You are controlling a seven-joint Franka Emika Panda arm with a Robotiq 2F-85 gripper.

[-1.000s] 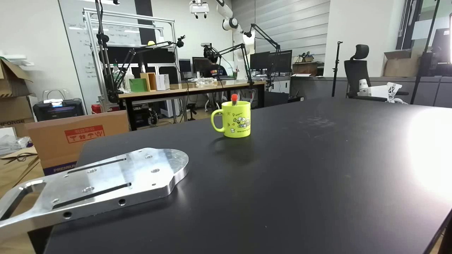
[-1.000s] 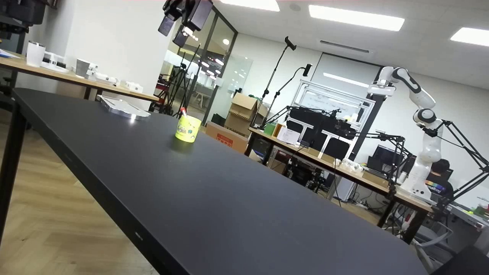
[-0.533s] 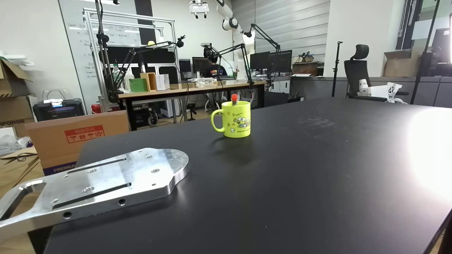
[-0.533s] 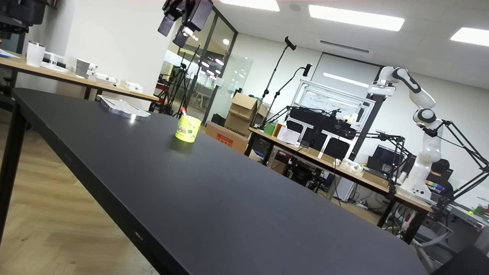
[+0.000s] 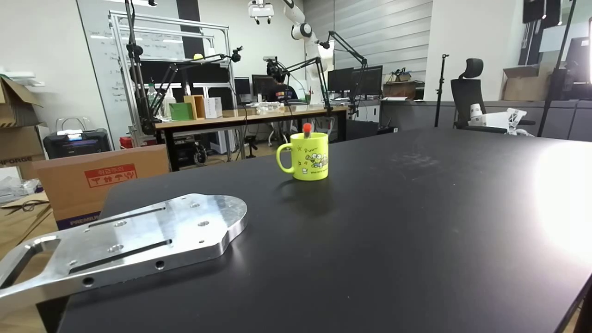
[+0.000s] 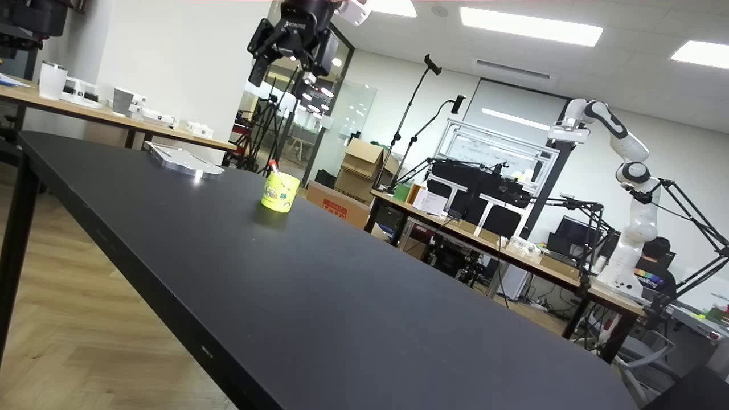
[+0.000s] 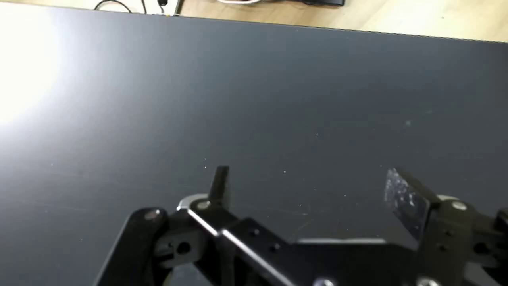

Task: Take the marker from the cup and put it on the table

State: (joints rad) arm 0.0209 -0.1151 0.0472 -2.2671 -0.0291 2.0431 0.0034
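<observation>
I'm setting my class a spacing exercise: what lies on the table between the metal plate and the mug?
Just a bare stretch of black table between the metal plate and the mug; both exterior views show it.

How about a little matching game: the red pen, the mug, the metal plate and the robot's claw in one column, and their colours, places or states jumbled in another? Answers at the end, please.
Things:
1. marker
2. mug
3. metal plate
4. gripper

Descriptions:
A. silver, lying flat, with long slots in it
B. open and holding nothing
C. bright yellow-green, standing on the black table
D. poking up out of the mug, red end on top

Pairs: 1-D, 2-C, 3-A, 4-B
</observation>
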